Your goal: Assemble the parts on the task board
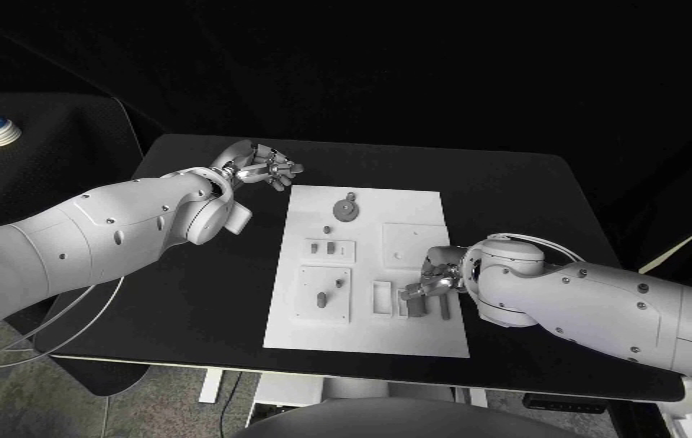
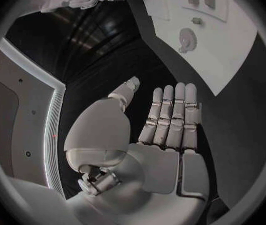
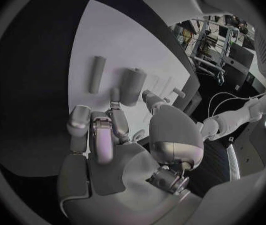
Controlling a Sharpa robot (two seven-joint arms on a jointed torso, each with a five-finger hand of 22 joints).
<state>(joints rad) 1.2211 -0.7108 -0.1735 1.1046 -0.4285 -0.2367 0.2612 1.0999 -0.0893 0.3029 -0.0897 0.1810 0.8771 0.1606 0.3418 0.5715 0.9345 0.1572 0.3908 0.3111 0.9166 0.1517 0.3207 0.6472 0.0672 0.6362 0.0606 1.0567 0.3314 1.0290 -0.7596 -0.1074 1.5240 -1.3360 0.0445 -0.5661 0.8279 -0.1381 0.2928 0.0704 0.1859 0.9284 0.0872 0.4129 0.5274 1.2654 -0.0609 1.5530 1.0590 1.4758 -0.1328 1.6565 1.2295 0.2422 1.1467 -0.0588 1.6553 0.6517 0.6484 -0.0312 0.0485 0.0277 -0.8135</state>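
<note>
Task board [image 1: 369,288] lies on black table [image 1: 519,198]; left hand [image 1: 263,169] spread empty, right hand's [image 1: 433,283] hold unclear

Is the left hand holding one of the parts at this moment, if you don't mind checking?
No; the left hand lies flat and empty over the black table, beside the task board.

Left hand [image 2: 152,135] flat beside task board [image 2: 233,50].

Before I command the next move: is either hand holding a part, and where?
Left hand holds nothing, fingers straight. Right hand is over the task board; whether it holds anything cannot be told.
</note>
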